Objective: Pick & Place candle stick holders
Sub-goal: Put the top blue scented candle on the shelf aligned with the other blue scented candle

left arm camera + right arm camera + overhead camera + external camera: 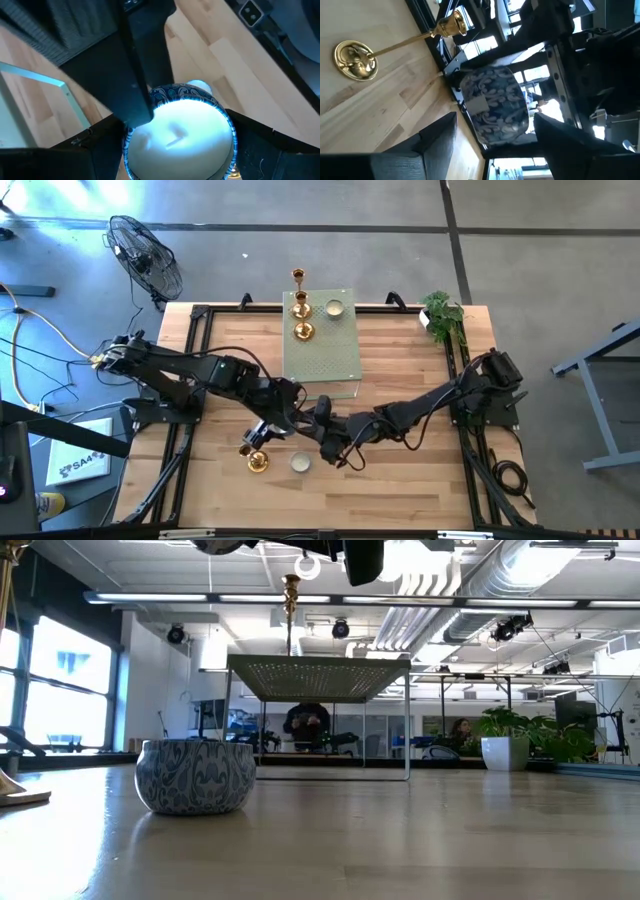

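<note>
My left gripper (263, 432) is shut on a low round cup with a blue-patterned wall and white filling (177, 135), held above the table's near middle. My right gripper (335, 448) is open just right of it. In the right wrist view the cup (495, 105) shows ahead of its fingers, and a dark finger (135, 75) crosses the cup's rim. I cannot tell whether it touches. A second cup (300, 463) and a gold holder (257, 461) stand on the table below. Other gold holders (303, 330) and a third cup (334, 308) stand on the green slab (322, 360). My left gripper pinches the cup between its two fingers (100, 150), one on each side of the round wall (127, 145). The fingers come from above, pointing down. The cup sits upright, its open top toward the wrist camera, lifted clear of the table.
The perforated green slab stands raised on thin legs (320, 675) at the table's far middle. A potted plant (443, 315) is at the far right corner. Bare wood lies along the near edge and on the right half of the table.
</note>
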Available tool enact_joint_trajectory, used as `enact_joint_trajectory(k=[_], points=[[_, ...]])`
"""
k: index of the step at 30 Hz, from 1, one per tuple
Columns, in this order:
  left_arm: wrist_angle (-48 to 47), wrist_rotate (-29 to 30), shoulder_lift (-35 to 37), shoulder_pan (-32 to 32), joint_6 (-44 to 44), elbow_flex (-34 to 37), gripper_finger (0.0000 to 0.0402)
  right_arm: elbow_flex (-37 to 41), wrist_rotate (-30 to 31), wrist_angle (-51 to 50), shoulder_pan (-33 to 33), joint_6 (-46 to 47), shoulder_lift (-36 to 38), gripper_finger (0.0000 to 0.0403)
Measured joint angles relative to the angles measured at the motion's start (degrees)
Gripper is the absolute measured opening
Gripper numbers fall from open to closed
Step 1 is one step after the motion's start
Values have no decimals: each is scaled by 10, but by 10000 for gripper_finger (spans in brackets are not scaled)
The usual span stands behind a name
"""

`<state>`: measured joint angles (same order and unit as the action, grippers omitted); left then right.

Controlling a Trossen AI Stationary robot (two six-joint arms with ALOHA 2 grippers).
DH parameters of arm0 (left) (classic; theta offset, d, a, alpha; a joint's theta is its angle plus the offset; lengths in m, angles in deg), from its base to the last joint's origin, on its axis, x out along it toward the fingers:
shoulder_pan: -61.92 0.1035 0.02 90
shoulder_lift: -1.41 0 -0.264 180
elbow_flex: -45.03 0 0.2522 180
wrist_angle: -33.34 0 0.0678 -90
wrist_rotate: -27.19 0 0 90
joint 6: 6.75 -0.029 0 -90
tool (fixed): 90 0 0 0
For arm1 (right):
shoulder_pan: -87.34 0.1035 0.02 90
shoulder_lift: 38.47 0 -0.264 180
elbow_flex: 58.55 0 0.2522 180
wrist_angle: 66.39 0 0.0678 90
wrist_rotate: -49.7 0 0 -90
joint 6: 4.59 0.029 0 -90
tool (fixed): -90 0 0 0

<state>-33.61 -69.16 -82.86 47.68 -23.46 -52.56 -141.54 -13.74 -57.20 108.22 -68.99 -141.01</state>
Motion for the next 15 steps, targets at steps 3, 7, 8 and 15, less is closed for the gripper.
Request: enact_joint_trajectory(k=[3,7,8,15], points=[[0,15,0,0,-1,0,288,0,0,0,1,6,0,259],[8,43,-4,0,-11,0,288,0,55,-1,10,33,0,259],[10,51,-5,0,-11,0,288,0,83,-1,15,38,0,259],[-1,39,-32,23,-22,1,288,0,358,6,65,43,0,259]])
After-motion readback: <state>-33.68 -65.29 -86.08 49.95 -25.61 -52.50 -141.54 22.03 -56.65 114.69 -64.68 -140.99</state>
